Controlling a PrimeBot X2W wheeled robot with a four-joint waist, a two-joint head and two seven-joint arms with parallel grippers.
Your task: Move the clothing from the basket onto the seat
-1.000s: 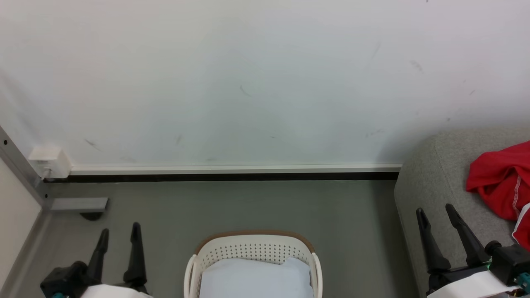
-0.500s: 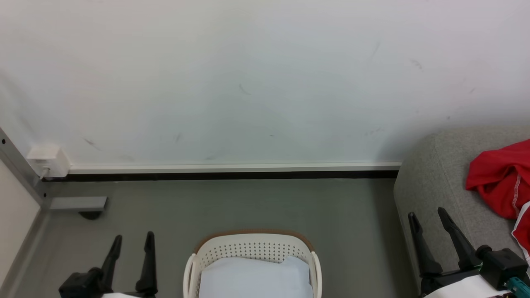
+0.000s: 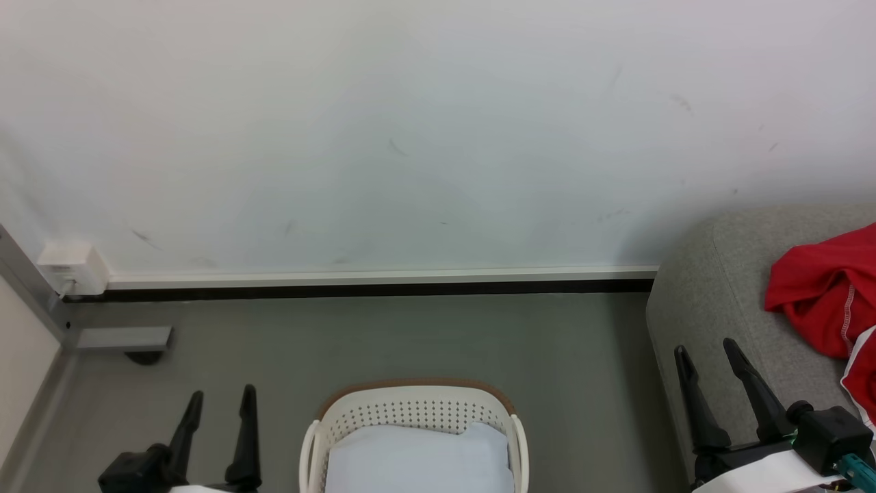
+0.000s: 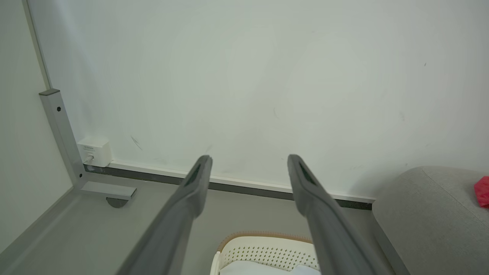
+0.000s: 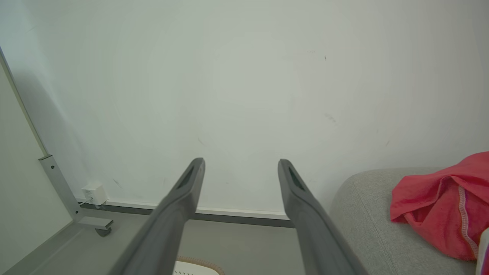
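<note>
Sitting crumpled on rounded grey fabric sofa [image 3: 712,294], right edge: red clothing [image 3: 814,294]. Perforated oval plastic basket [image 3: 410,411], bottom centre, holds pale padding [image 3: 417,459]. Spread wide, empty: left gripper [image 3: 222,392], right gripper [image 3: 705,346].

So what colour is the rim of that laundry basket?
Brown: the rim tops the white perforated basket; the head view shows it best.
</note>
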